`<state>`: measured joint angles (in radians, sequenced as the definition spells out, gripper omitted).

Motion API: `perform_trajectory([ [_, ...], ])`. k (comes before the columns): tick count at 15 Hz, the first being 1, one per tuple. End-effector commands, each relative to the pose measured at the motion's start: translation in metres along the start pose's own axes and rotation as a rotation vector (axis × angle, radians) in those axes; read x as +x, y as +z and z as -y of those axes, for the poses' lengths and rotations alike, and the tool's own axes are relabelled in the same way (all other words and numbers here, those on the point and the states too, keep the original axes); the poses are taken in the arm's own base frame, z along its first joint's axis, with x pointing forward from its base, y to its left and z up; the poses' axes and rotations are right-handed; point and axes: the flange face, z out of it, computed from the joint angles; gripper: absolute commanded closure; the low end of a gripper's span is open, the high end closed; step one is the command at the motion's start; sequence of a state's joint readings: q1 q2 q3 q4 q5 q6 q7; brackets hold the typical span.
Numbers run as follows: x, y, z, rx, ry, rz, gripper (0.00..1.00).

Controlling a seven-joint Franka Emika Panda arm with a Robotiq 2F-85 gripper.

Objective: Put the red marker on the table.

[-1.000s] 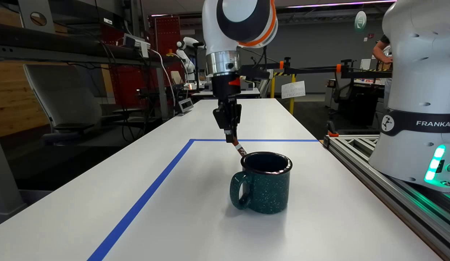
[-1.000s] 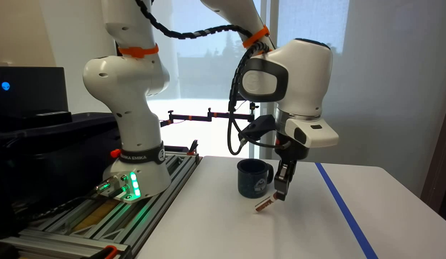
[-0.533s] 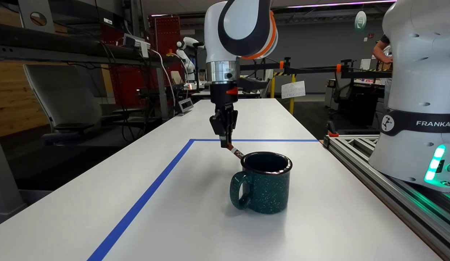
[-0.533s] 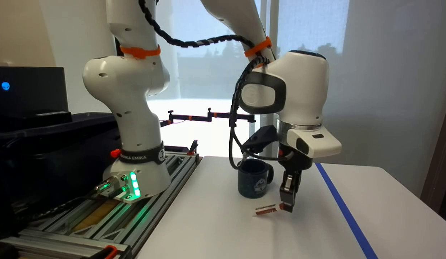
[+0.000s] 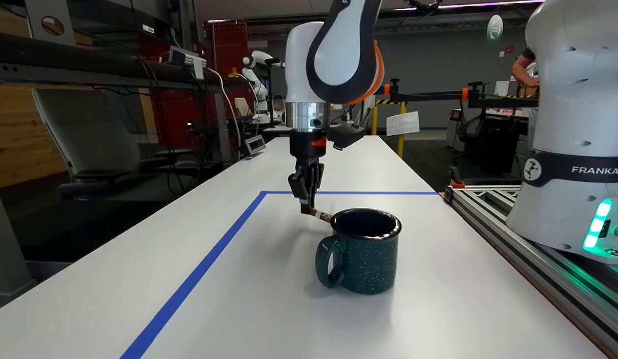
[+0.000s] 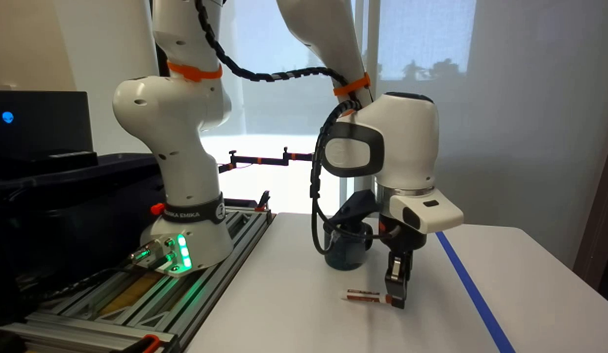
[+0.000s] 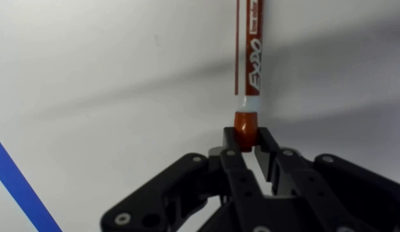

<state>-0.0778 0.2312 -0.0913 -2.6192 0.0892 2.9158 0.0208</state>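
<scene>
The red marker has a reddish-brown body with white lettering and a red end. My gripper is shut on that red end, its two fingertips pressed on either side. In an exterior view the marker lies nearly level, just above or on the white table; contact cannot be made out. Another angle shows the marker sloping slightly down from the gripper, its far tip hidden behind the mug.
A dark teal mug stands upright on the table close to the marker; in an exterior view the mug is partly covered by the arm's cable. Blue tape marks the tabletop. The rail-edged bench carries the robot base.
The gripper has come down toward the table with the marker. The marker has swung in the grip from a steep downward tilt to nearly level. The mug stays put.
</scene>
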Motion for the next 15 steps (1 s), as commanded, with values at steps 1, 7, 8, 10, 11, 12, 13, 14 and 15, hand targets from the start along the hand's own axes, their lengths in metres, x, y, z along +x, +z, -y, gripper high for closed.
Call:
perform_trajectory([
  [1,-0.003,0.006,-0.001,-0.010,-0.033,-0.032,0.95],
  [7,-0.003,0.003,0.002,-0.013,-0.047,-0.034,0.55],
  [8,-0.003,0.001,0.003,-0.010,-0.048,-0.025,0.50],
  [10,-0.003,-0.004,0.005,-0.011,-0.052,-0.018,0.34],
  [11,-0.004,-0.008,0.007,-0.007,-0.056,-0.014,0.25],
  [12,-0.004,-0.013,0.009,-0.005,-0.059,-0.011,0.19],
  [13,-0.004,-0.018,0.012,-0.004,-0.064,-0.003,0.10],
  [14,-0.005,-0.024,0.016,-0.001,-0.072,0.006,0.03],
  [15,-0.006,-0.029,0.019,0.006,-0.085,0.018,0.00],
])
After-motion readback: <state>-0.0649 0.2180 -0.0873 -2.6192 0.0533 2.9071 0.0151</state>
